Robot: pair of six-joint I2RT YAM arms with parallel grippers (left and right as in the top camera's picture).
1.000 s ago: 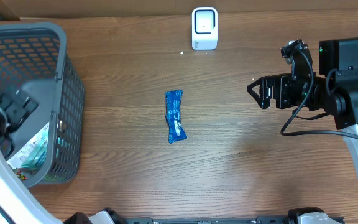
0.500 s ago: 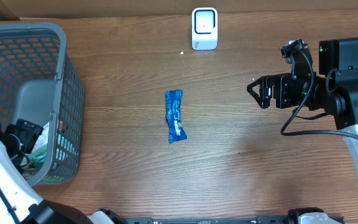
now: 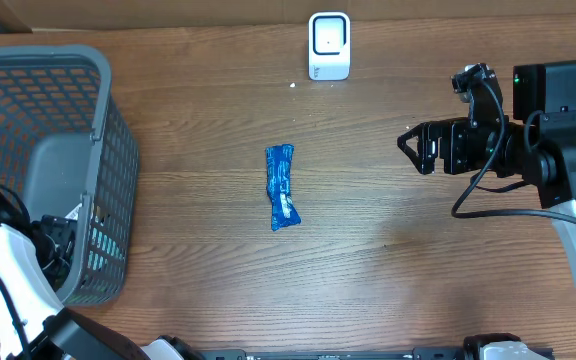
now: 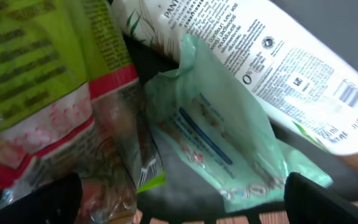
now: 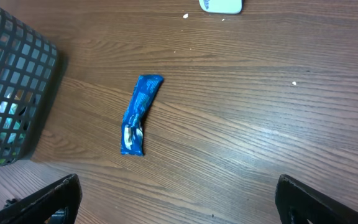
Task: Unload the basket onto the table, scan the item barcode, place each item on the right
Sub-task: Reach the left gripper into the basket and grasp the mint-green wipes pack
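Note:
My left gripper (image 4: 182, 202) hangs open inside the grey mesh basket (image 3: 38, 120), nothing between its fingers. Below it lie a white bottle (image 4: 278, 68) with a barcode near its right end, a mint-green pack (image 4: 222, 137), a green and red snack bag (image 4: 36, 81) and a clear-wrapped item (image 4: 104, 180). A blue packet (image 3: 281, 200) lies alone on the wooden table at the centre, also in the right wrist view as the blue packet (image 5: 139, 114). The white scanner (image 3: 329, 45) stands at the back edge. My right gripper (image 3: 413, 150) hovers open at the right, well clear of the packet.
The basket fills the left side of the table, and its wall (image 5: 11, 93) shows at the left of the right wrist view. The right arm's black body and cables (image 3: 528, 140) take up the right edge. Bare wood lies between packet, scanner and right gripper.
My left arm has moved toward the front of the basket and sunk among the items. The right arm and the blue packet have not moved.

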